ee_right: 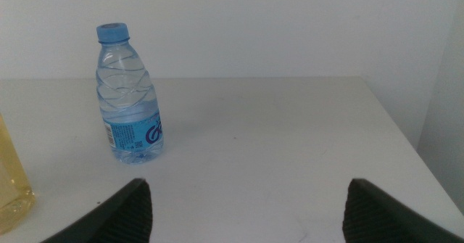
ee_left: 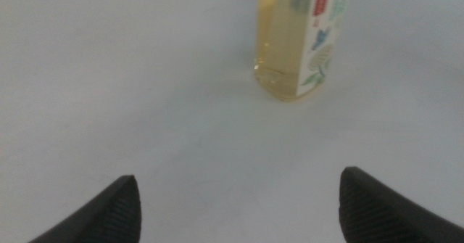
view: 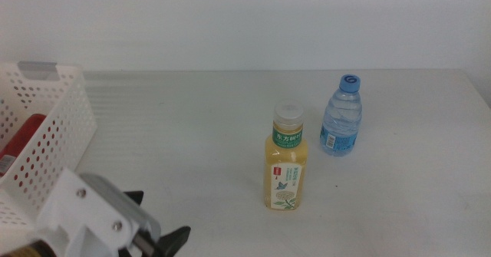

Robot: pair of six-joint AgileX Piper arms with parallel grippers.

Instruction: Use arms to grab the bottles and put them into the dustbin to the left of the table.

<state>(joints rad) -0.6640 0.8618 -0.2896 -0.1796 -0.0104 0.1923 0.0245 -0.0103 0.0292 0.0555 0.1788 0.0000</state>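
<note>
A yellow tea bottle [view: 287,162] with a green label and white cap stands upright in the middle of the table [view: 192,126]. Behind it to the right stands a smaller clear water bottle [view: 341,116] with a blue cap. My left gripper [view: 157,228] is open at the bottom left, between the dustbin [view: 54,126] and the tea bottle, with nothing in its jaws. In the left wrist view the tea bottle [ee_left: 297,40] stands well ahead of the left gripper [ee_left: 239,199]. The right gripper [ee_right: 246,207] is open, apart from the water bottle [ee_right: 130,98]; it does not show in the middle view.
A red can [view: 19,142] lies inside the white perforated dustbin at the left edge. The table's right edge [ee_right: 406,149] shows in the right wrist view, with a white wall behind the table.
</note>
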